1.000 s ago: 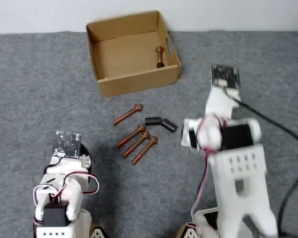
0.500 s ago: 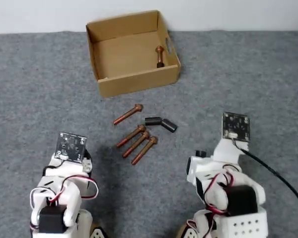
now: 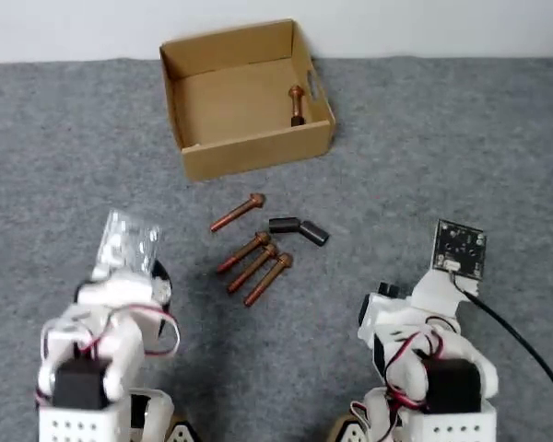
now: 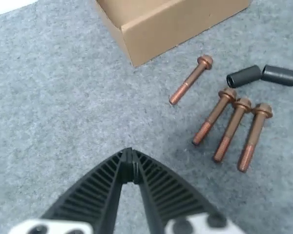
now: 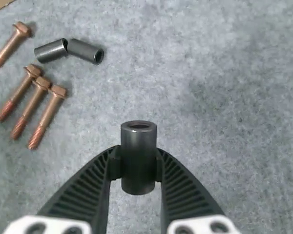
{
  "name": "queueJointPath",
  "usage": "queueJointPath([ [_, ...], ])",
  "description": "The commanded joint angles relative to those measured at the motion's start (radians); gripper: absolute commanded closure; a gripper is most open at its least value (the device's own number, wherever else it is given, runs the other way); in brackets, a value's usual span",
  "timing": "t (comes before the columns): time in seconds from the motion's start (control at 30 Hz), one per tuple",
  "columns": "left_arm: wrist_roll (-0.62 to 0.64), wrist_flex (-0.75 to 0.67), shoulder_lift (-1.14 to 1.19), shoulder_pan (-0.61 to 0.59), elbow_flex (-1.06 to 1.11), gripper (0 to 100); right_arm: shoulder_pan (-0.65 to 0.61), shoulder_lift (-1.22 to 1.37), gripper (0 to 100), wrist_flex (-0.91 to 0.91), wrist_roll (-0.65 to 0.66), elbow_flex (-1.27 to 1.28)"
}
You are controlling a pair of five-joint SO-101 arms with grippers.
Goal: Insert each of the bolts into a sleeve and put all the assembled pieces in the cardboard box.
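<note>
**Sleeve in hand, bolts waiting**

The left gripper [image 4: 129, 155] sits pinched together, empty. Four bolts [image 3: 252, 268] lie on the mat [image 3: 74, 138] beside two loose sleeves [image 3: 284, 224]. The right gripper [image 5: 138, 158] clamps a sleeve [image 5: 138, 139] by its sides. Hard, smooth metal, probably slippery: grip bolts mid-shank.

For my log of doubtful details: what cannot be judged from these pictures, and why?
1. High view: the piece in the cardboard box is too small to show whether it is fully assembled.
2. Left wrist view: the picture's edge cuts off the box's inside.
3. Right wrist view: the right claw covers the held sleeve's sides; the edge cuts one bolt.
</note>
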Motion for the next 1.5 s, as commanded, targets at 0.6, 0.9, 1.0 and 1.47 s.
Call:
queueJointPath([
  [0.6, -0.313, 0.121, 1.33, 0.221, -0.806, 92, 0.012, -0.114, 99.1, -0.042, 0.025, 0.054],
  [0.9, -0.374, 0.218, 1.613, 0.224, -1.104, 87, 0.012, -0.116, 99.1, -0.042, 0.023, 0.054],
  [1.0, -0.374, 0.219, 1.68, 0.232, -1.156, 87, 0.012, -0.116, 99.1, -0.042, 0.023, 0.054],
  [1.47, -0.371, 0.215, 1.896, 0.276, -1.356, 87, 0.012, -0.114, 99.1, -0.042, 0.023, 0.054],
])
